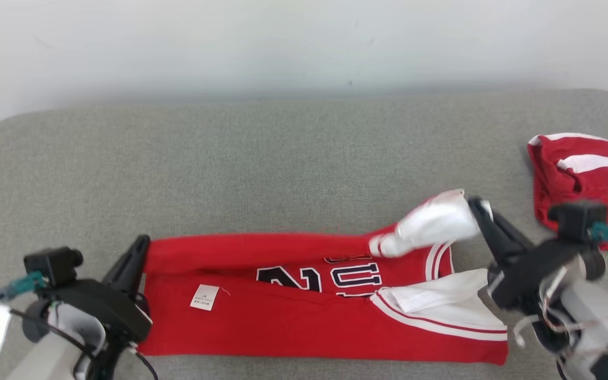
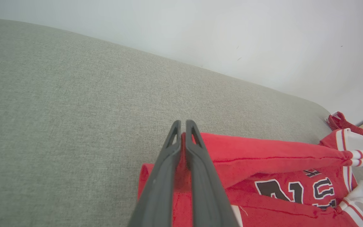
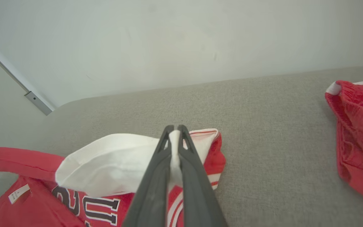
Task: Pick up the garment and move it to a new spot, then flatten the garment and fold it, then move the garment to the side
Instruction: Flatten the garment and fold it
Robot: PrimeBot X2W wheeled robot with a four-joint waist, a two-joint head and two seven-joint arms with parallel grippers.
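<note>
The garment (image 1: pixel 293 311), a red jersey with white sleeves and black numerals, lies across the near part of the grey surface (image 1: pixel 283 163), its far long edge lifted. My left gripper (image 1: pixel 139 247) is shut on the garment's red far-left corner; in the left wrist view the left gripper (image 2: pixel 183 126) pinches red cloth (image 2: pixel 263 154). My right gripper (image 1: pixel 477 207) is shut on the white sleeve (image 1: pixel 433 221) at the far right; the right wrist view shows the right gripper (image 3: pixel 175 130) with white cloth (image 3: pixel 112 160) between its fingers.
A second red and white garment (image 1: pixel 583 169) lies bunched at the surface's right edge, also in the right wrist view (image 3: pixel 358 135). A pale wall (image 1: pixel 304 42) runs behind the surface. A white label (image 1: pixel 205 297) sits on the jersey.
</note>
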